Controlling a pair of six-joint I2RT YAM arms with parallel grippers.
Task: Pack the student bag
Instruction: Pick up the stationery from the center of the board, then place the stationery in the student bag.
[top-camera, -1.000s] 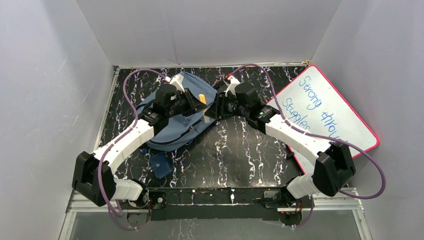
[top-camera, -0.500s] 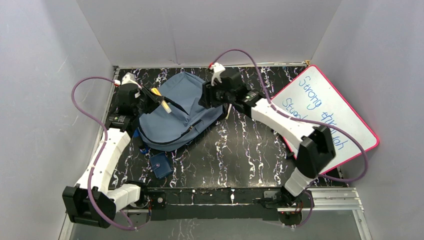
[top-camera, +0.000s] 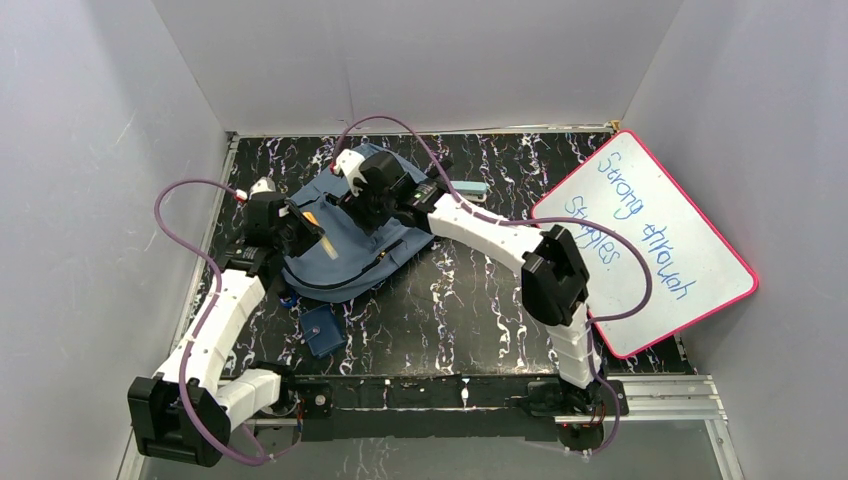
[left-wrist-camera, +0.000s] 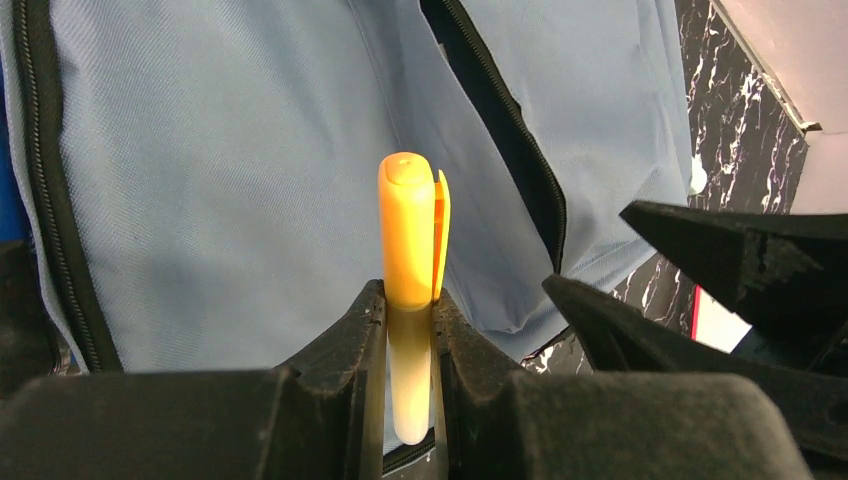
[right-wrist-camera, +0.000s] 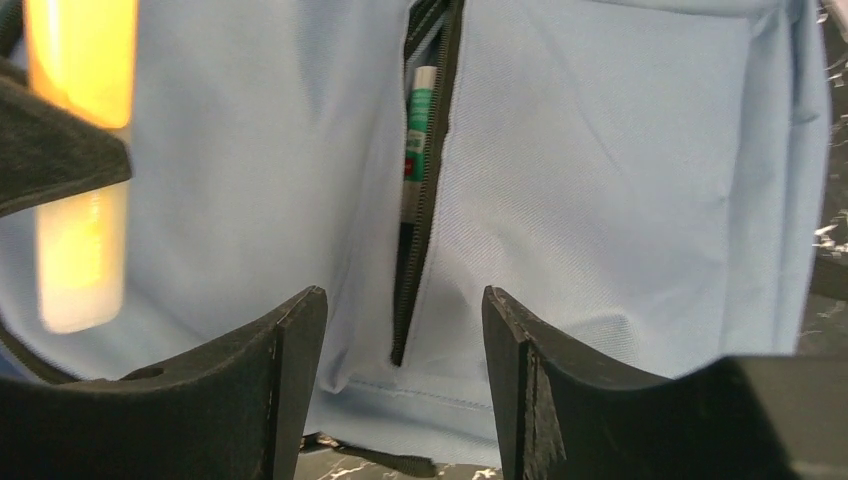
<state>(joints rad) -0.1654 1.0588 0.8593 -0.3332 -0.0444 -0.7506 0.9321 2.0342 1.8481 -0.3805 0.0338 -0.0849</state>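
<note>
The slate-blue student bag (top-camera: 352, 258) lies flat on the black marbled table, its front pocket unzipped (right-wrist-camera: 425, 190). A green and white marker (right-wrist-camera: 418, 110) shows inside the pocket slit. My left gripper (top-camera: 312, 222) is shut on an orange-capped highlighter (left-wrist-camera: 410, 240), held just above the bag's left part. My right gripper (top-camera: 372, 212) is open and empty, its jaws straddling the lower end of the pocket zipper (right-wrist-camera: 402, 330) close above the fabric. The highlighter also shows blurred at the left of the right wrist view (right-wrist-camera: 80, 180).
A small dark-blue pouch (top-camera: 322, 331) lies near the front left. A pink-framed whiteboard (top-camera: 650, 235) with blue writing leans at the right. A pale eraser-like bar (top-camera: 468, 188) lies behind the right arm. White walls close in on three sides.
My right arm has swung left from the bag's right edge to over the front pocket. My left gripper with the highlighter has shifted left and nearer over the bag.
</note>
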